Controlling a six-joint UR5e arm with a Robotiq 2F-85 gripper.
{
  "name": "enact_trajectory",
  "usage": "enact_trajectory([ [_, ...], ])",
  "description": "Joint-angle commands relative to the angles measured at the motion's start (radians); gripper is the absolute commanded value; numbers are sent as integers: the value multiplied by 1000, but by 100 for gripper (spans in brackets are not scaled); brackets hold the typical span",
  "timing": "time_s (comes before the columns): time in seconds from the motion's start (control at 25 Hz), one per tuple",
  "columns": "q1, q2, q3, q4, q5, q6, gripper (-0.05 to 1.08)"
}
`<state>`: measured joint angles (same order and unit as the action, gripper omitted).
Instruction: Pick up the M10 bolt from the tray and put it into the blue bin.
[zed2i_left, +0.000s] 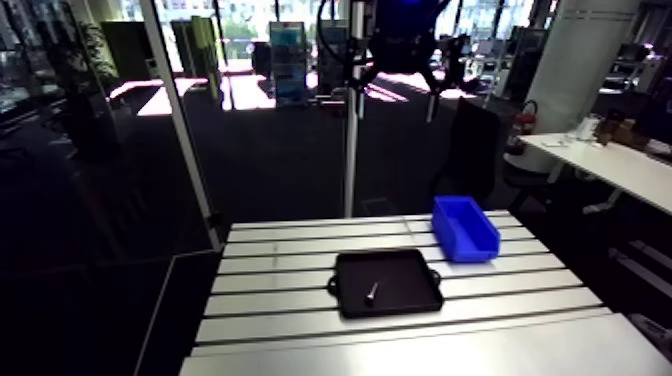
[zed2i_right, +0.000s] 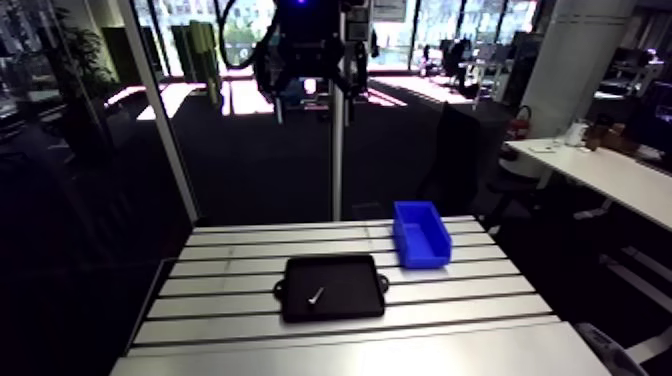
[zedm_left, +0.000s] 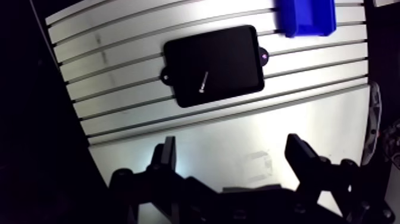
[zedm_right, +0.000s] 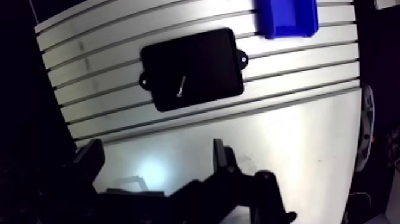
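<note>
The wrist view alone shows the gripper (zedm_left: 232, 149) plainly: its two dark fingers (zedm_left: 166, 156) are spread wide with nothing between them, high above a bare, smooth stretch of the table (zedm_left: 238, 122). In that view the bin (zedm_left: 303, 15) is cut off at the edge. The arm view shows the bin whole, a blue plastic box with an open top and a lower front lip, while the gripper is only a dark shape at the top edge. The table is pale aluminium with long parallel slots. On it lies a black tray (zed2i_left: 405, 272), flat and shallow, with rounded corners and a small tab on each short side. The bolt (zed2i_left: 371, 292) lies on its side in the tray, small, pale and metallic, set aslant in the half away from the bin. The bin stands near the tray's far corner, not touching it.
</note>
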<state>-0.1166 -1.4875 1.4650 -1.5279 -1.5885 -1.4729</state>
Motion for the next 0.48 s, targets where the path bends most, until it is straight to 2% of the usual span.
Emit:
enact_trajectory([
  [0.04,0,-4,30,7,-1,69,0],
  [0.32,-2,-20,123,-25,-1,178,0],
  [0.48,-3,-26,202,-130,0,190,0],
])
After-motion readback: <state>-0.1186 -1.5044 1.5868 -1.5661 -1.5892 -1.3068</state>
